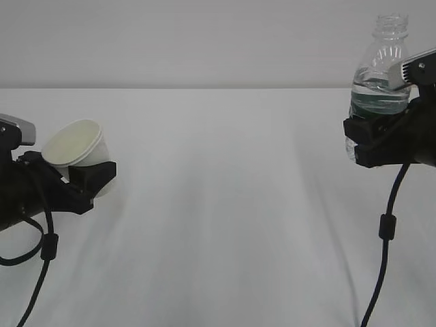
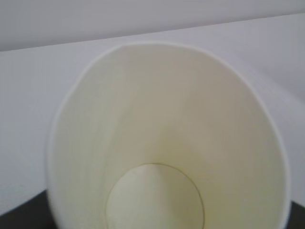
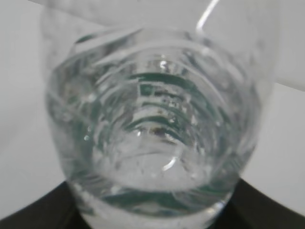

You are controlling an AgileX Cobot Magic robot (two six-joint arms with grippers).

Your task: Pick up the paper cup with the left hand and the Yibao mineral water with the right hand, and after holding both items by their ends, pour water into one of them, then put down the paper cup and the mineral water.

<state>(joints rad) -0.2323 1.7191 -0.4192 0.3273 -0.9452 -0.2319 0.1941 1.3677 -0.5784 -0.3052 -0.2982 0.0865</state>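
At 3 o'clock above the white table, the right hand has its fingers clamped on the upright, uncapped Yibao mineral water, part full of water. At 9 o'clock, the left hand has its fingers gripping the tilted white paper cup, cream inside.

The left hand is formed of bulky matte black parts with wedge-shaped black fingers. A light grey rounded box is mounted on top, and a black cable with a thicker collar is looped beneath. The right hand is built just as bulky, also black; a light grey rounded box with a black back is fitted above, and a thin black cable is hung below.
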